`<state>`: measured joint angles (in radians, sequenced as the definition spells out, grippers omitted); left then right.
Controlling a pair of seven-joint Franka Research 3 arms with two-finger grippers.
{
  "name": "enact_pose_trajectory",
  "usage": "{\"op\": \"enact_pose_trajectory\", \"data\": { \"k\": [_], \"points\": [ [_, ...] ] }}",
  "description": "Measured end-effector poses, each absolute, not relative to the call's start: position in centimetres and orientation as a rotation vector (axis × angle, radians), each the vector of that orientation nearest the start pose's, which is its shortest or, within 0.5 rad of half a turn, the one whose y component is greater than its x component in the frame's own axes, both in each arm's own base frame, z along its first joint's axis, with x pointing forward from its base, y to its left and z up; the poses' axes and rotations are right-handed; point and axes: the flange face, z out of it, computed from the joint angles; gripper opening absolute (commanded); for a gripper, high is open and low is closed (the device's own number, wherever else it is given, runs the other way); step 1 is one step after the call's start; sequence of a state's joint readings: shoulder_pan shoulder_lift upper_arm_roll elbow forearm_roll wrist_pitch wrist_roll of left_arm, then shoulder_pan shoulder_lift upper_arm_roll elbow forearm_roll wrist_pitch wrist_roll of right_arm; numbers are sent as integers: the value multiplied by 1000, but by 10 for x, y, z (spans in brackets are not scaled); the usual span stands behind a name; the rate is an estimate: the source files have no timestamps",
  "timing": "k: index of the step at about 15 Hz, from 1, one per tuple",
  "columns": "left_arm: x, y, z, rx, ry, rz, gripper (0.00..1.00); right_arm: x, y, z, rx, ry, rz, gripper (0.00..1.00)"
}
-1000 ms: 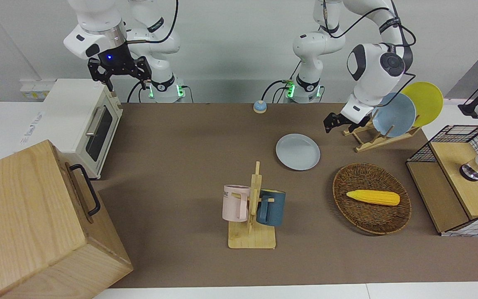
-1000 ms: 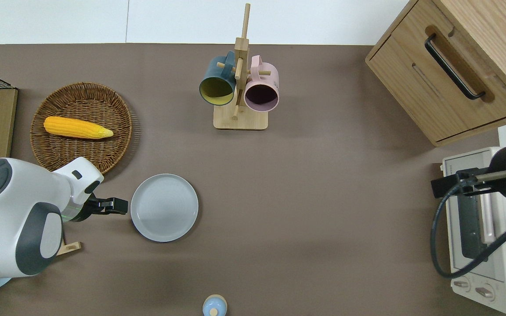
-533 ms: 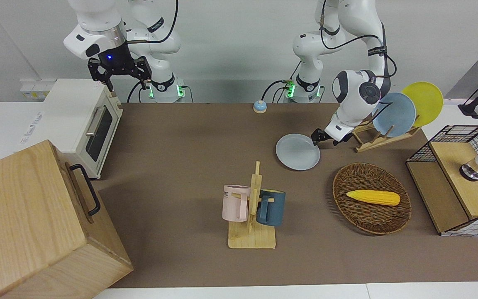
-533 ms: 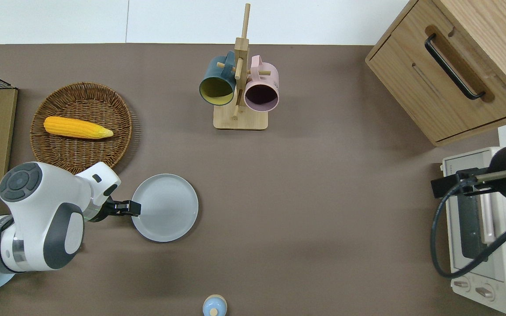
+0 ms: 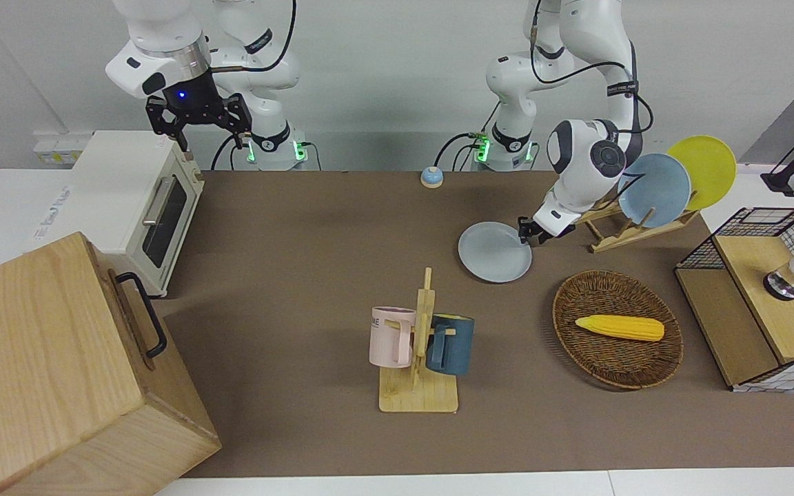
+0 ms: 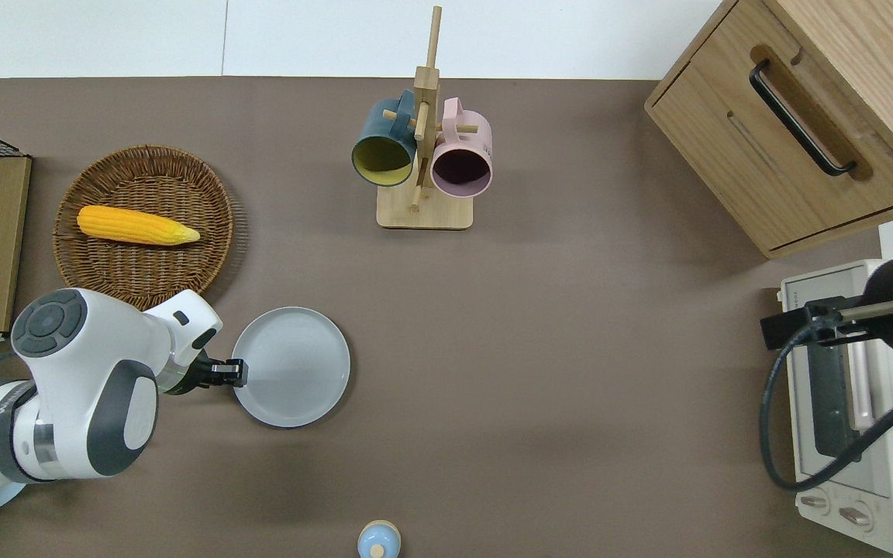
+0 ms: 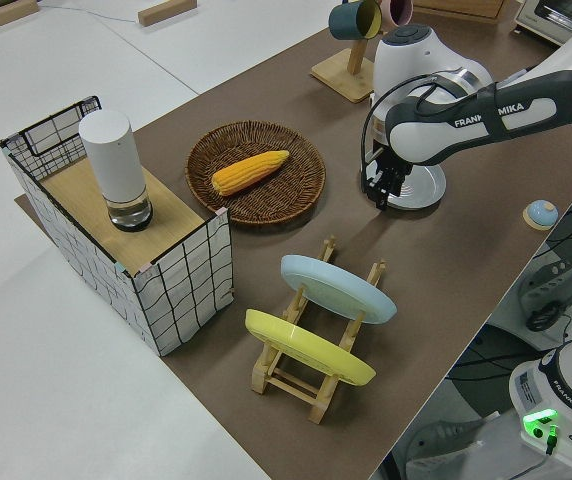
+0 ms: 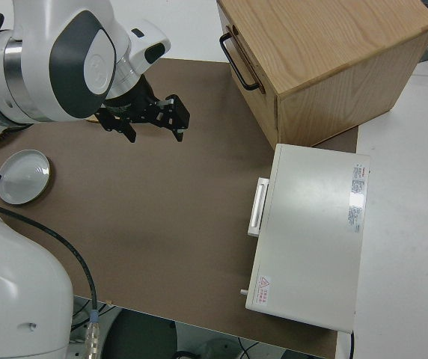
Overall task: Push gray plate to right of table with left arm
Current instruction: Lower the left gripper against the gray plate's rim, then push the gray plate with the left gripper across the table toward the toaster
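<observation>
Large rectangular table with matte brown top and white edges, carrying everything. At the right arm's end, farthest from the robots: big light-wood cabinet with a black handle; beside it, nearer the robots, a white toaster oven. Right side view shows the oven's flat top and the right gripper, parked with jaws spread apart. At the left arm's end: wire-and-wood shelf box, its white cylinder seen whole only in the left side view. Same view alone shows the wooden dish rack in full, holding a bluer plate and a yellow plate on edge. Round wicker basket with a yellow corn cob in it, farther from the robots than the round, shallow, pale gray-blue plate. That gray plate flat on the table, toward the left arm's end, nearer the robots than the wooden mug stand with one dark blue and one pink mug. White left arm low over the table, its black left gripper at the plate's rim on the side facing the left arm's end; jaw state impossible to tell. Wide bare brown tabletop between plate and oven. Small blue bell at the table edge nearest the robots.
</observation>
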<state>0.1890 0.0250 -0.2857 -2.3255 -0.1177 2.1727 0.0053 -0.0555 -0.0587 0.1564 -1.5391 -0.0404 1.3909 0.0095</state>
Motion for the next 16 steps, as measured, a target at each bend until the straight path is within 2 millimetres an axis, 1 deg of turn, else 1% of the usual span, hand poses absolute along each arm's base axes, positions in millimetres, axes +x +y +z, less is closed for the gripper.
{"op": "enact_pose_trajectory", "data": {
  "k": [1,2,3,4,10,13,16],
  "points": [
    [487,-52,313,-3221,40,294,370,515,50,655,-3190,-136,140,996],
    [488,-52,311,-3224,36,294,262,515,50,655,-3190,-136,140,996],
    [488,-52,310,-3226,34,296,14,515,50,655,-3190,-136,140,996],
    [488,-52,309,-3231,27,297,0,515,50,655,-3190,-136,140,996],
    [488,-56,310,-3279,-32,299,0,515,50,655,-3190,-136,140,996],
    [486,-76,310,-3305,-26,308,0,515,50,655,-3190,-136,140,996],
    [482,-104,311,-3311,-45,310,0,515,50,655,-3190,-136,140,996]
  ]
}}
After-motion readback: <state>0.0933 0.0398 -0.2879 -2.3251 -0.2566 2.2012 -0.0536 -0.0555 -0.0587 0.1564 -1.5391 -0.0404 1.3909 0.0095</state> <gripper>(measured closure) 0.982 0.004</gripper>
